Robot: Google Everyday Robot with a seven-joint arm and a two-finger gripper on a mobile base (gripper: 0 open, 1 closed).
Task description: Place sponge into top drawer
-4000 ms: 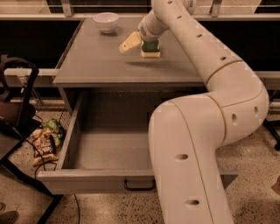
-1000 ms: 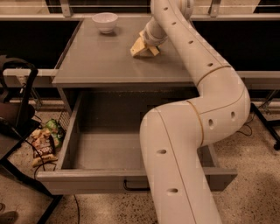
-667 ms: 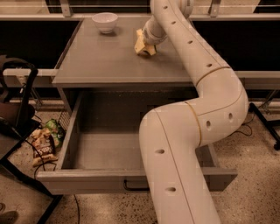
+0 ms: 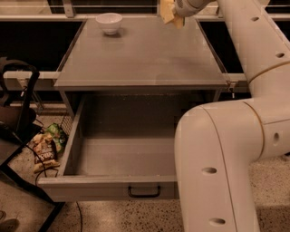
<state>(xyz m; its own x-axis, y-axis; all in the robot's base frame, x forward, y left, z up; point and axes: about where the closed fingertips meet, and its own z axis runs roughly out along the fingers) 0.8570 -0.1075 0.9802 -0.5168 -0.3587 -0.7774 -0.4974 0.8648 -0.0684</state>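
The green and pale-yellow sponge hangs in my gripper at the very top of the view, lifted off the grey cabinet top near its back edge. The gripper is shut on the sponge, and part of the gripper is cut off by the frame's top edge. The top drawer is pulled wide open below the cabinet top, and its inside is bare. Its front panel with the small black bar handle faces me. My white arm covers the right part of the drawer.
A white bowl stands at the back left of the cabinet top. A black stand and snack bags are on the floor left of the drawer. A rail runs behind the cabinet.
The gripper has closed on the sponge and lifted it off the cabinet top, up toward the top edge of the view. The drawer and the bowl have not moved.
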